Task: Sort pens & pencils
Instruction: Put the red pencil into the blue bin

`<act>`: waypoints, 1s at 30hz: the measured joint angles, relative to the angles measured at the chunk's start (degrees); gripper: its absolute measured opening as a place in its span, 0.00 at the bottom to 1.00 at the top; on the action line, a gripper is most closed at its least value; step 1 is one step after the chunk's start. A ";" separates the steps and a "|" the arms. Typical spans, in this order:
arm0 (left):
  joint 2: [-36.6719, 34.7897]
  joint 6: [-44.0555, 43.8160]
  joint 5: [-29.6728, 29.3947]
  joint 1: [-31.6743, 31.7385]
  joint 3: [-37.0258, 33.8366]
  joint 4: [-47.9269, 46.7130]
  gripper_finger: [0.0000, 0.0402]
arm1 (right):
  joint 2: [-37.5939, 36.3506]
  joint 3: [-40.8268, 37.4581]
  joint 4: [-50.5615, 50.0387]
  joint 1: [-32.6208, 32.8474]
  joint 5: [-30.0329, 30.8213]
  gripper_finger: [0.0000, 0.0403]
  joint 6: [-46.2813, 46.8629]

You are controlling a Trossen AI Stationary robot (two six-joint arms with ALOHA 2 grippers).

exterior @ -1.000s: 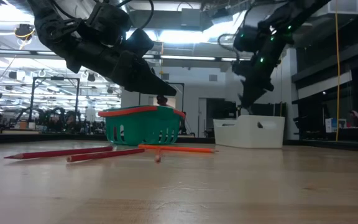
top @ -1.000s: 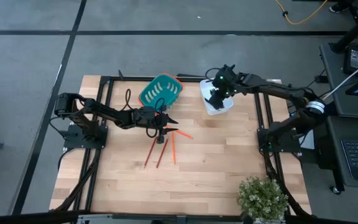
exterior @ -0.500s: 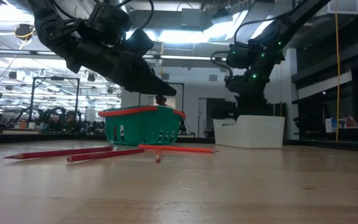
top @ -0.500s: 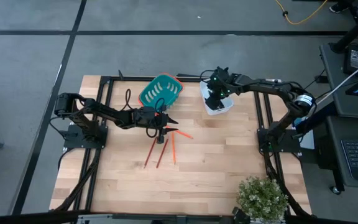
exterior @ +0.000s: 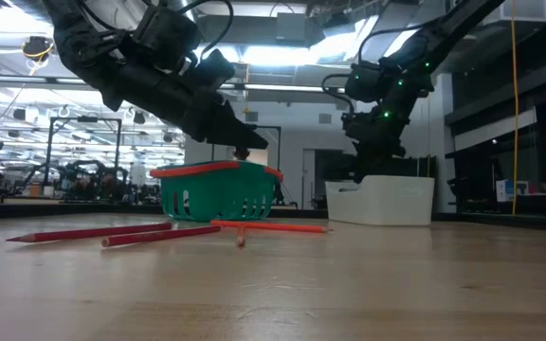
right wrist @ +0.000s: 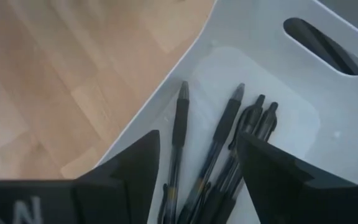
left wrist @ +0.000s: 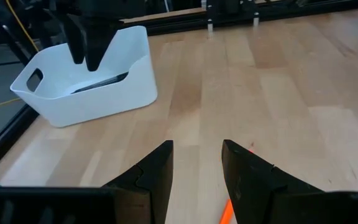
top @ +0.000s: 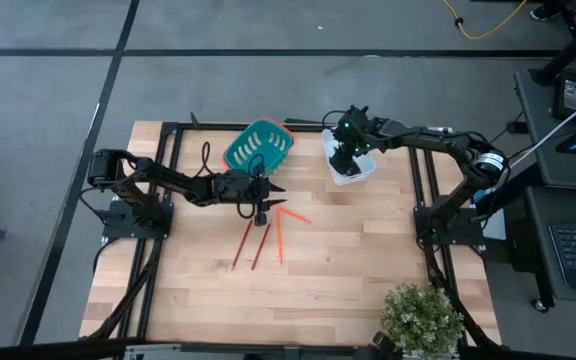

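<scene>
pens in white bin | four pencils left on table, 6 o'clock of basket | right gripper open, empty, over bin | left gripper open, empty, above pencils

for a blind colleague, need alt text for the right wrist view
Several black pens lie side by side in the bottom of a white bin, seen from just above past the right gripper, whose two dark fingers stand apart and hold nothing. The bin has a slot handle in its wall, and bare wooden table shows beside it.
</scene>
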 joint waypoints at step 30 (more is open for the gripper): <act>-19.39 -25.45 -30.84 -21.21 0.07 -32.80 0.33 | -23.57 -16.93 26.23 6.86 -8.23 0.54 -4.54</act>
